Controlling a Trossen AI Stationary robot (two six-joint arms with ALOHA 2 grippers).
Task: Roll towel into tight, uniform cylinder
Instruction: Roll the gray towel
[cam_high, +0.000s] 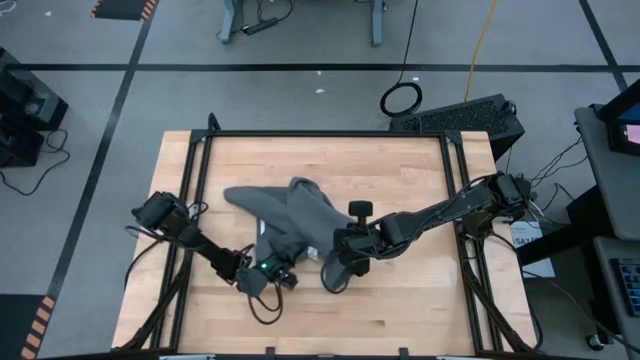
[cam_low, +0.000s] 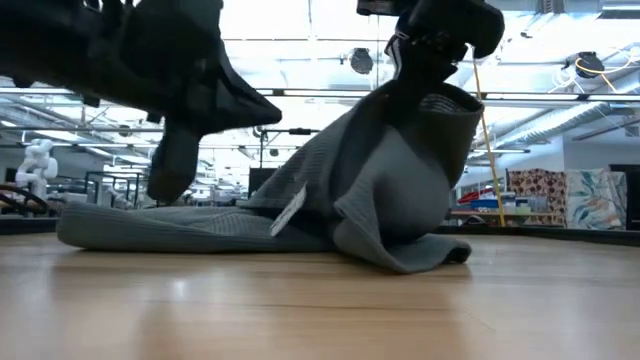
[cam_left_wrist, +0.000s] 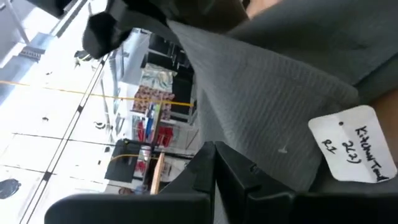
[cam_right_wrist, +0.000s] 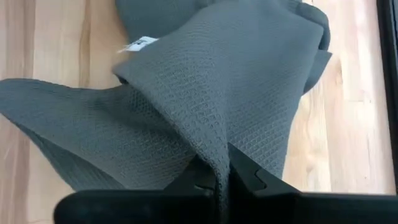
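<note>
Pinched between the closed fingers of the right end effector (cam_right_wrist: 222, 180), a fold of the plain dark grey waffle-weave cloth towel (cam_right_wrist: 205, 93) is held raised above the light wooden tabletop (cam_high: 400, 290). From that lifted peak the fabric drapes down in loose folds, unrolled, to the middle of the tabletop, one flat corner trailing toward the left side. A small white handwritten tag (cam_left_wrist: 351, 146) is seen on the cloth near the left end effector (cam_high: 285, 277), which is closed at the towel's near edge; whether cloth is gripped there cannot be told.
</note>
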